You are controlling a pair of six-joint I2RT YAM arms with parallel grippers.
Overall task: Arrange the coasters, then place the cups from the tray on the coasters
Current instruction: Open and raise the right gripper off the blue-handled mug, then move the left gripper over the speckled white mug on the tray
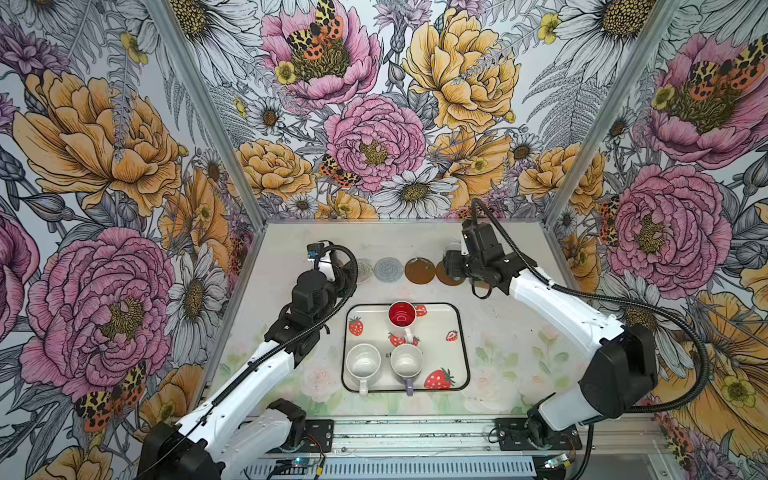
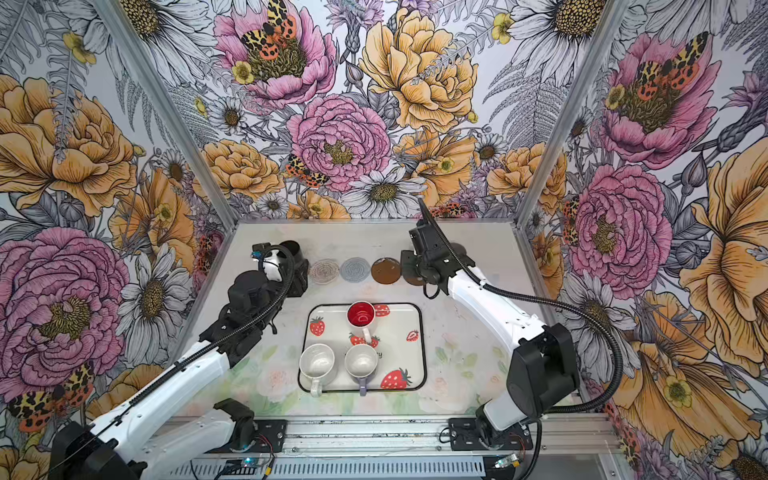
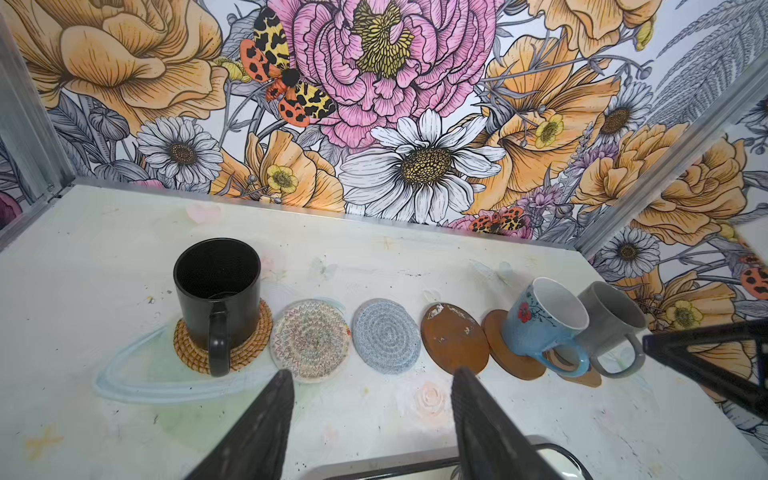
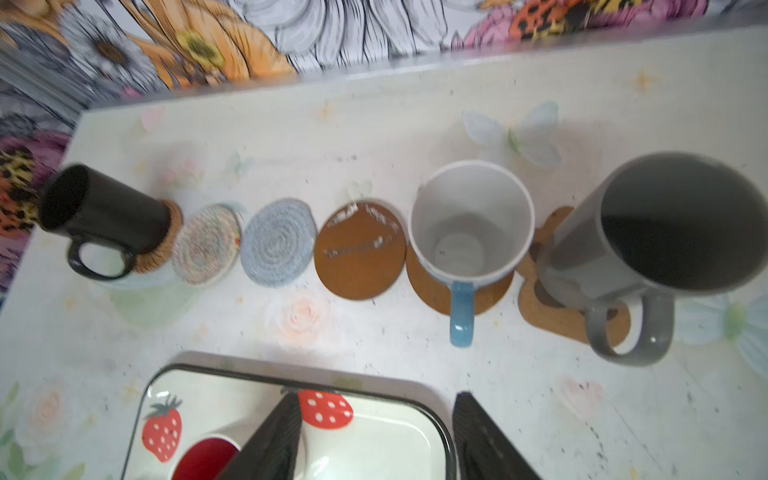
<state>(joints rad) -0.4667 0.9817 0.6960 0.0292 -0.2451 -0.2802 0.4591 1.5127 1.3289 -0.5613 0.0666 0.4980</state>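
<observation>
I am holding the left jaws and right jaws open, empty. Black mug (image 3: 216, 299) sitting on rattan coaster (image 3: 249, 349); cream coaster (image 3: 309, 338), grey-blue coaster (image 3: 386, 336), brown coaster (image 3: 453, 338) lying bare; blue mug (image 3: 544, 320), grey mug (image 3: 611, 320) seated. Three cups (image 1: 363, 365) waiting in the tray (image 1: 436, 357). Brown coaster touching blue mug's, lying flat.

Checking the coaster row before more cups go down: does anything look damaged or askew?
The bare brown coaster has white scuffs where its surface looks worn off, and its edge just touches the second brown coaster under the light blue mug. Nothing is spilled or tipped.
</observation>
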